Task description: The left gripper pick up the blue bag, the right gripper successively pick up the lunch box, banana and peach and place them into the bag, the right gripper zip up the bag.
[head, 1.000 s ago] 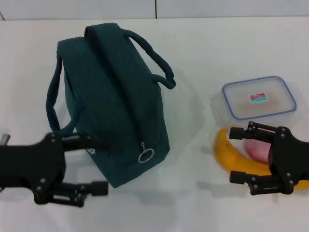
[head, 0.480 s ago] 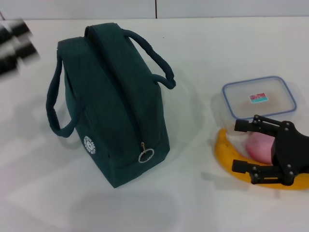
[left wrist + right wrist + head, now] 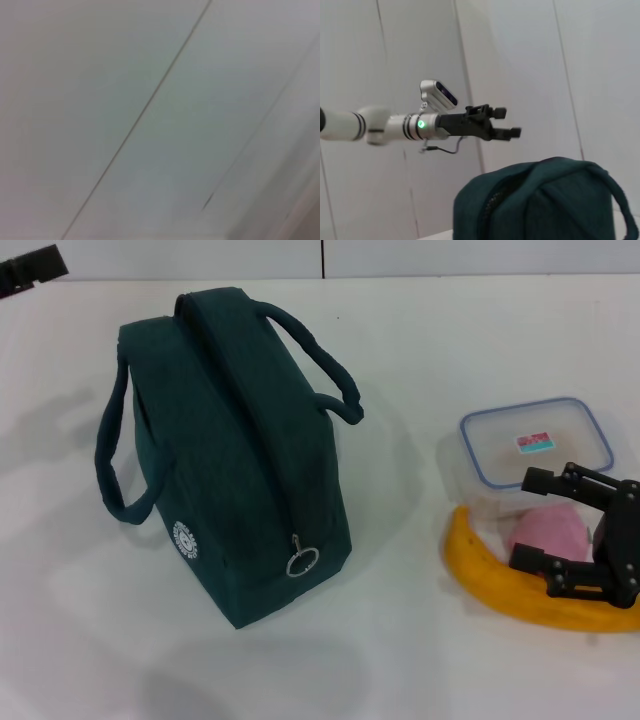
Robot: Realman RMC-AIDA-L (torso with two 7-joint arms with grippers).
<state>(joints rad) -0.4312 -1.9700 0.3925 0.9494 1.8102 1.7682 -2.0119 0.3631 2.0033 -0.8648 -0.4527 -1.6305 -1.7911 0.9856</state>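
The dark blue-green bag [image 3: 230, 480] stands upright on the white table, unzipped, with its ring pull [image 3: 302, 562] at the near end. It also shows in the right wrist view [image 3: 540, 200]. The clear lunch box with a blue rim [image 3: 535, 443], the pink peach [image 3: 553, 533] and the yellow banana [image 3: 520, 595] lie together at the right. My right gripper [image 3: 537, 519] is open and empty, hovering over the peach and banana. My left gripper [image 3: 30, 267] is raised at the far left corner, away from the bag; the right wrist view shows the left gripper [image 3: 511, 123] open and empty.
The white table [image 3: 420, 660] spreads around the bag. A wall of pale panels [image 3: 150, 100] fills the left wrist view. The bag's two handles [image 3: 320, 365] arch over its sides.
My left arm has swung from the near left, beside the bag, up to the far left corner. My right gripper has drifted right, uncovering more of the peach.
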